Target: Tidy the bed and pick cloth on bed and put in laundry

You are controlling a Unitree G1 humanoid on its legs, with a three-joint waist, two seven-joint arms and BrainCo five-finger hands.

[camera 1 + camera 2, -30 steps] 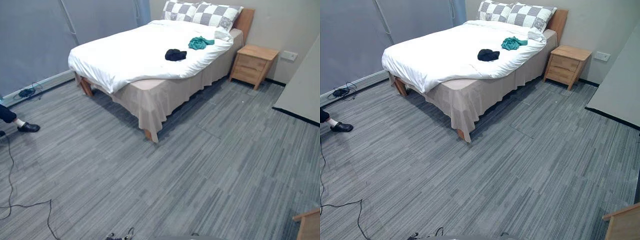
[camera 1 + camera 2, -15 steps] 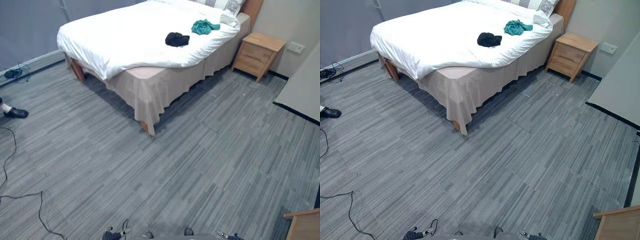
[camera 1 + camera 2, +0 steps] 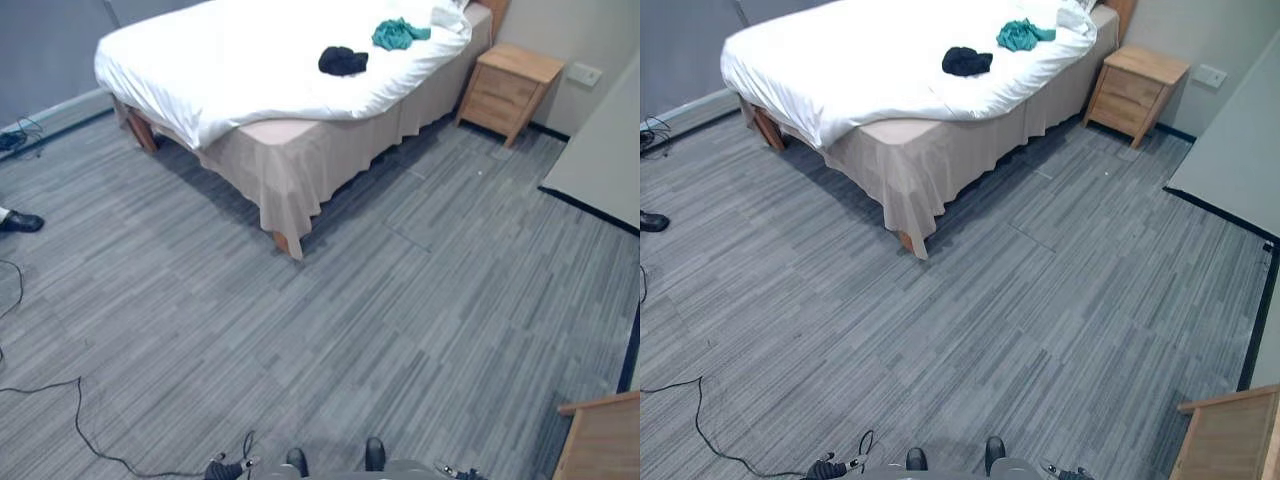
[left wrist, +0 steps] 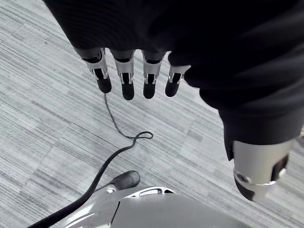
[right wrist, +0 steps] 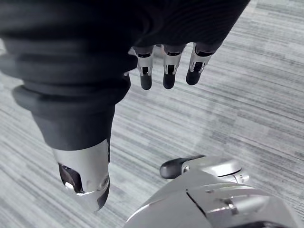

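By the look of it nothing is done yet. The crumpled black cloth (image 3: 342, 61) and the crumpled teal cloth (image 3: 398, 33) both lie on the white-quilted wooden bed (image 3: 230, 70), the teal one nearer its head. The left hand (image 4: 126, 78) and right hand (image 5: 166, 71) hang well away from the bed, fingers straight and empty.

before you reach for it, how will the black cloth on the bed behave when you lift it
The black cloth lies crumpled in a low heap, so it is probably floppy and will droop when lifted. The duvet shows no dip around it, so it is likely light. Its folds should pinch easily and not roll.
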